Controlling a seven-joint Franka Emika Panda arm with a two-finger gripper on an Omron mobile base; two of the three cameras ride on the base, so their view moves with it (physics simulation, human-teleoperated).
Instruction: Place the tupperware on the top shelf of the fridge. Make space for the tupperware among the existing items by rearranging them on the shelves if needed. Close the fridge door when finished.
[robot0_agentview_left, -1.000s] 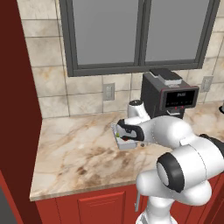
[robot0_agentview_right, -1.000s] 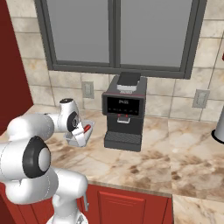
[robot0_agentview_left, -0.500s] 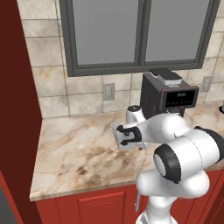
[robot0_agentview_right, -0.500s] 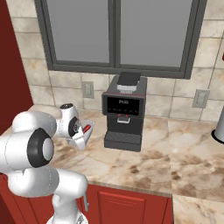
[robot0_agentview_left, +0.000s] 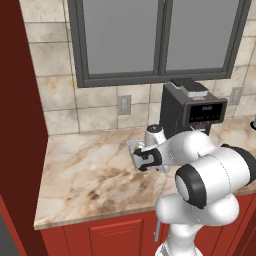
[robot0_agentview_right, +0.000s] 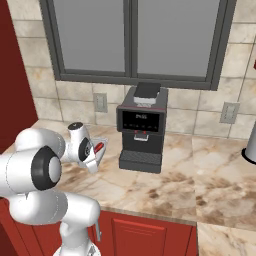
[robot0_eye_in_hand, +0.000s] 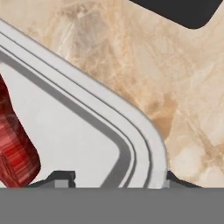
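**Ana:** What is the biggest thing here?

**Ben:** The marble surface (robot0_agentview_left: 85, 180). It runs under a window (robot0_agentview_left: 160, 40). A black coffee machine (robot0_agentview_right: 141, 130) stands at the back of it. The white arm (robot0_agentview_left: 210, 175) bends down in front, to the left of the machine.

**Ana:** Where is the tub?

**Ben:** The tub (robot0_agentview_right: 96, 152) is right at the end of the arm, beside the coffee machine. In the right base view it looks tilted, with a bit of red food showing. I think it is still on the surface, but I cannot be sure.

**Ana:** Which way is it from the claw?

**Ben:** It is right at the claw (robot0_agentview_left: 141, 159). In the hand view the tub's white rim (robot0_eye_in_hand: 109, 127) runs slantwise, from the top left down to a round corner, and the red food (robot0_eye_in_hand: 15, 148) sits at the left. The two dark tips stick up on either side of that corner.

**Ana:** So is the claw open or closed?

**Ben:** It is open, with the corner of the tub between its tips. I think it is not yet gripping the rim there.

**Ana:** And the fridge?

**Ben:** No sign of it here. I guess the base must drive there later, with the tub held tight so it does not slip.
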